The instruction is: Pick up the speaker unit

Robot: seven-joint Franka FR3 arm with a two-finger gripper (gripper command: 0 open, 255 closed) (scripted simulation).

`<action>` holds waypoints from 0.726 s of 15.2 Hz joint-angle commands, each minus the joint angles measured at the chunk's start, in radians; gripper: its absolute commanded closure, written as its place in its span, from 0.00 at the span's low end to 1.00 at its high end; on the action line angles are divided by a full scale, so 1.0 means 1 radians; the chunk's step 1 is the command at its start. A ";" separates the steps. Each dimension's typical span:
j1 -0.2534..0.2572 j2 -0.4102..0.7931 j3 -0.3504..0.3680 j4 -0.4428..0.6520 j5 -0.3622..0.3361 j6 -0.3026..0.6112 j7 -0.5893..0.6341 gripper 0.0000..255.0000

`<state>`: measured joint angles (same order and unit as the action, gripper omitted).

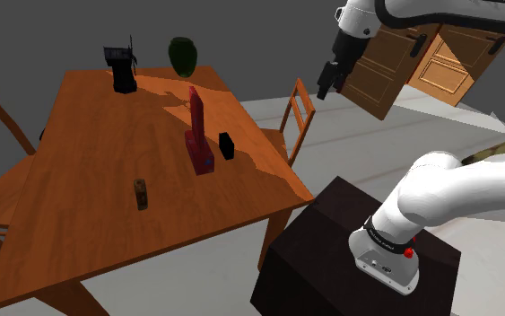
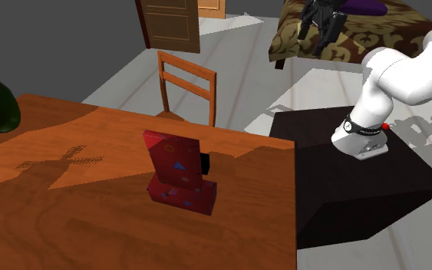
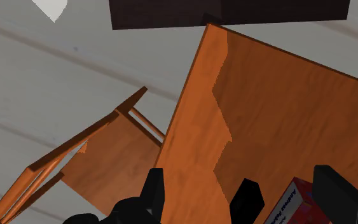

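Well below the gripper (image 1: 325, 85), whose jaws stand spread and empty, the speaker (image 1: 226, 144) sits upright on the table (image 1: 80, 179), just beside the red box (image 1: 198, 135). It lies ahead, framed between the fingers but untouched, so a long descent looks needed.

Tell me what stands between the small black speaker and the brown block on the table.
The red box stands between the speaker and the brown block, as the shoulder view shows.

A home, with a wooden dining table (image 1: 80, 162), slat-back chairs (image 2: 185, 80), panelled doors (image 1: 443, 58) and a patterned couch (image 2: 371, 40)
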<state>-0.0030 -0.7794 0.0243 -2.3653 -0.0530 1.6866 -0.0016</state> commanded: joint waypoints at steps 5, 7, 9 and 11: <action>-0.006 0.117 0.030 -0.011 0.016 0.116 0.068 0.00; -0.010 0.182 0.045 -0.008 0.022 0.171 0.102 0.00; -0.014 0.251 0.059 0.001 0.026 0.225 0.135 0.00; -0.018 0.322 0.072 0.016 0.027 0.275 0.169 0.00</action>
<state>-0.0191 -0.4959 0.0883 -2.3590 -0.0276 1.9350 0.1478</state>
